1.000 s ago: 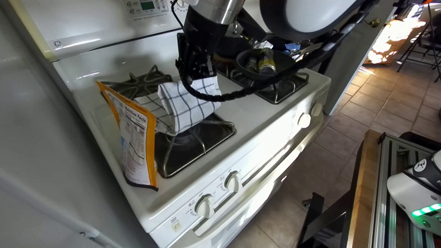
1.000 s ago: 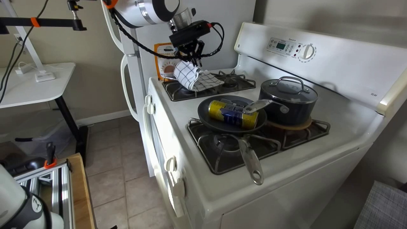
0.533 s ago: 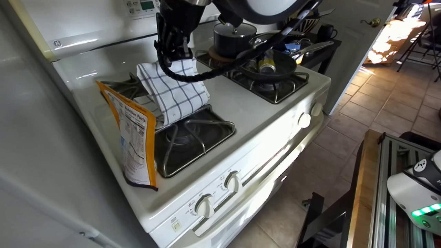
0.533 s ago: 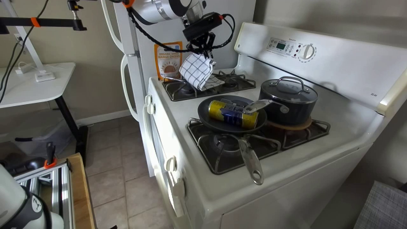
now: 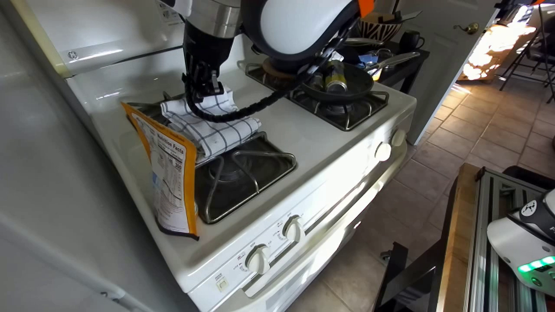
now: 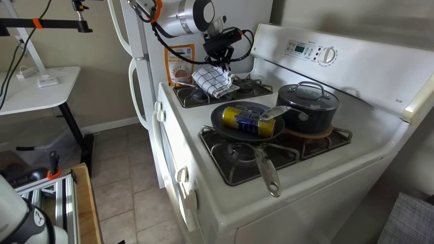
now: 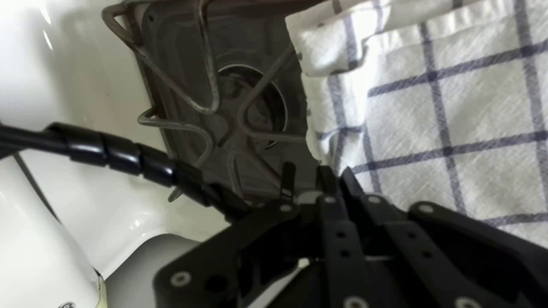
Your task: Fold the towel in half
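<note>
we have the towel (image 6: 214,82) lying over the grate (image 5: 248,175), near the snack bag (image 5: 171,175), with its upper layer rising to the gripper (image 7: 338,172). in the wrist view the jaws stand almost together and the towel's edge runs down between their tips, so we read this as a pinch on that edge; the tips are dark and crowded there, and we cannot swear to how deep the bite goes.

we expect it to handle as light, limp, woven stuff: nothing to crush or break, and enough roughness in the weave that a modest squeeze should not slip. being so soft, it will obey only where it is held, and the rest will sag and crease, much as the edge curls close to the grip.

that free edge is the right place to hold, in our judgement, so long as we take just the top layer and do not drag the lower one along. we would lay it down low before letting go, and watch that the bars don't snag it.
</note>
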Robot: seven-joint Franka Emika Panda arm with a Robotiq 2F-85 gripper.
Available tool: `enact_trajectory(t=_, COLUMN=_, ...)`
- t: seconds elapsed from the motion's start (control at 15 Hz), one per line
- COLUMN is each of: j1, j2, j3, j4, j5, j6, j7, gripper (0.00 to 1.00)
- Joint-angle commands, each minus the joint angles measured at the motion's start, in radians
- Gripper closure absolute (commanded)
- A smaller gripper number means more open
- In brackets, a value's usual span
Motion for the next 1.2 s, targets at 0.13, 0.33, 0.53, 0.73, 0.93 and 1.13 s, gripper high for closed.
enact_trajectory(t=0.13, j1=0.025, j2=0.091, j3=-0.023, j4=0.08, j5=-0.045, j6=-0.015, j7=0.056, gripper=1.0)
enact_trajectory(t=0.33, j1=0.025, j2=0.133, j3=-0.017, j4=0.113, j5=-0.029, j6=-0.038, j7=0.06, gripper=0.75)
enact_trajectory(t=0.53, j1=0.023, j2=0.136, j3=-0.011, j4=0.121, j5=-0.022, j6=-0.027, j7=0.061, gripper=0.6)
enact_trajectory(t=0.73, j1=0.017, j2=0.071, j3=0.001, j4=0.093, j5=-0.006, j6=-0.027, j7=0.073, gripper=0.34)
enact_trajectory(t=0.93, j1=0.005, j2=-0.046, j3=0.031, j4=0.021, j5=0.026, j6=-0.037, j7=0.079, gripper=0.11)
enact_trajectory(t=1.13, j1=-0.054, j2=-0.176, j3=0.125, j4=-0.082, j5=0.18, j6=-0.158, j7=-0.077, gripper=0.0)
